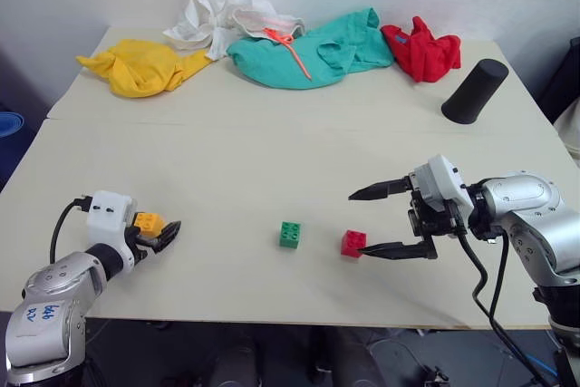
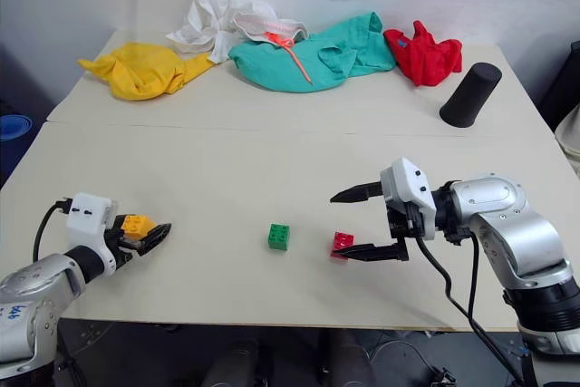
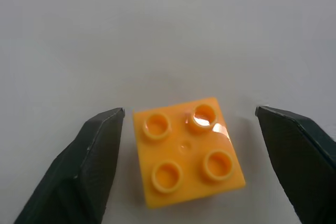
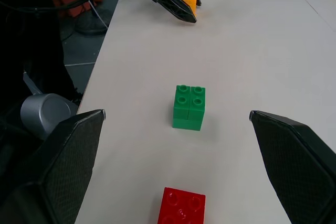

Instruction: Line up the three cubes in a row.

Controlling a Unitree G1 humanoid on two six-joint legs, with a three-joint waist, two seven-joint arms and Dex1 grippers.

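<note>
The orange-yellow cube [image 3: 186, 153] lies studs up near the table's front left, between the fingers of my left gripper [image 1: 161, 235]. That gripper is open: one finger is almost against the cube's side, and a gap shows at the other. The green cube [image 1: 290, 234] stands near the front middle, with the red cube [image 1: 352, 242] a little to its right. My right gripper [image 1: 356, 225] is wide open and points left, its lower finger just beside the red cube. In the right wrist view the green cube [image 4: 189, 107] and red cube [image 4: 181, 208] lie ahead between its fingers.
Along the table's far edge lie a yellow cloth [image 1: 145, 67], a white cloth [image 1: 222, 15], a teal cloth [image 1: 308, 47] and a red cloth [image 1: 421, 50]. A black cylinder [image 1: 474, 91] lies at the back right. The table's front edge [image 1: 272, 319] runs close below the cubes.
</note>
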